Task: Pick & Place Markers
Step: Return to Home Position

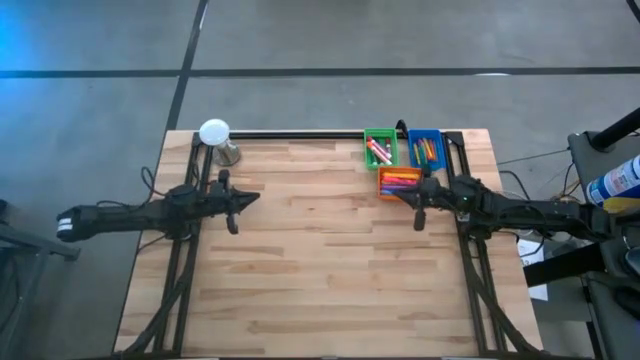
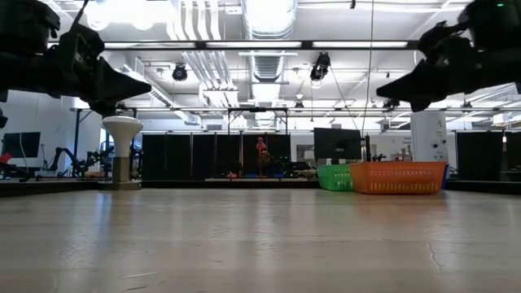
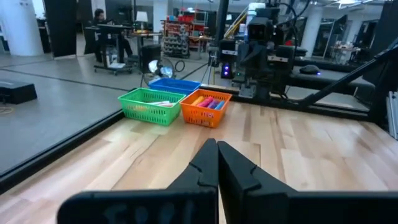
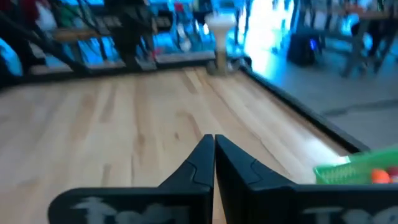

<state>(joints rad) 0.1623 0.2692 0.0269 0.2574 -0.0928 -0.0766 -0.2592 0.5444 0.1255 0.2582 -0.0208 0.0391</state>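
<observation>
The markers [image 1: 398, 181] lie in three small bins at the table's far right: a green bin [image 1: 379, 148], a blue bin [image 1: 427, 148] and an orange bin [image 1: 399, 182] nearer. Coloured markers show inside the orange bin [image 3: 206, 102] in the left wrist view. My left gripper [image 1: 255, 199] is shut and hovers above the table's left side, pointing right. My right gripper [image 1: 390, 193] is shut, held above the table just beside the orange bin's near edge, pointing left. Both grippers [image 3: 217, 147] [image 4: 213, 142] hold nothing.
A white lamp-like stand [image 1: 215, 135] with a metal base sits at the table's far left corner. Bare wood stretches across the table's middle and near side [image 1: 330, 280]. A black rail [image 1: 300, 133] runs along the far edge.
</observation>
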